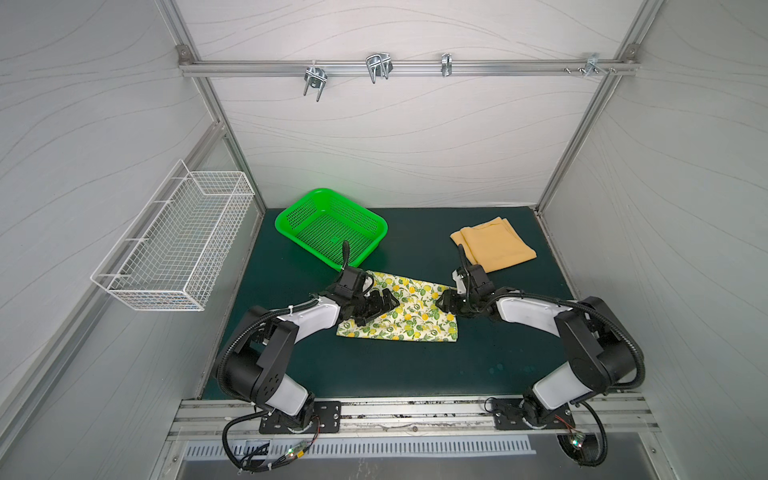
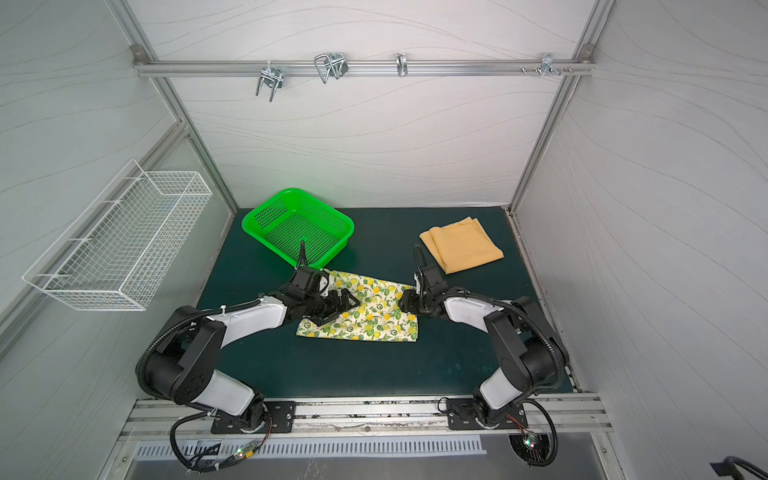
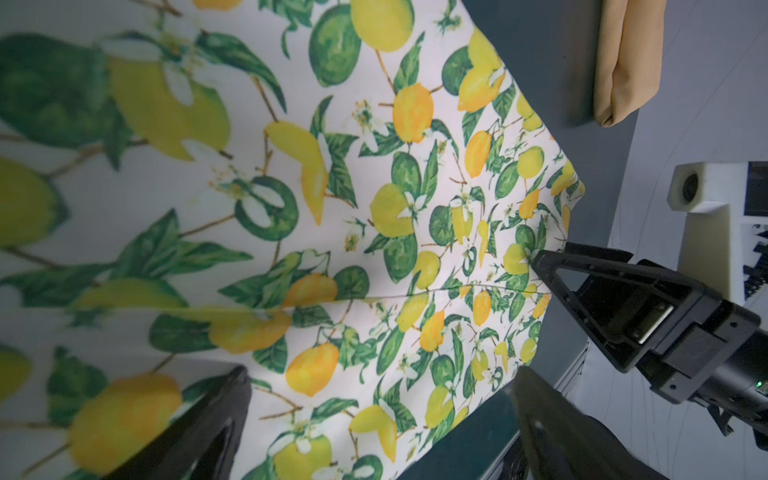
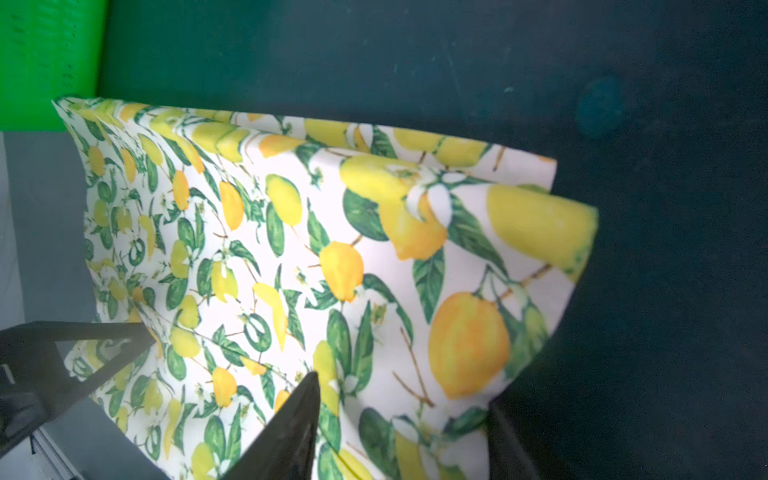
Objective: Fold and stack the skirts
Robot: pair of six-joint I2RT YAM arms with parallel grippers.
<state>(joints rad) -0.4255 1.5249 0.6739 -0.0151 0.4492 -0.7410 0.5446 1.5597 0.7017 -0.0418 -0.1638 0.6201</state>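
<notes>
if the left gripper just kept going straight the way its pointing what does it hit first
Most likely the lemon-print skirt: the left gripper, jaws open, hangs over it and seems tilted down. If it skimmed above the cloth, the right gripper at the skirt's far edge would be next; depth is unclear.

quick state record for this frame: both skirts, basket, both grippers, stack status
lemon-print skirt: spread on the dark green mat, centre
mustard skirt: folded, back right, apart from the lemon-print one
green basket: back left, empty
left gripper: open, over the lemon-print skirt's left part
right gripper: jaws apart, at that skirt's right edge, cloth between the fingers
stack: not yet made
</notes>
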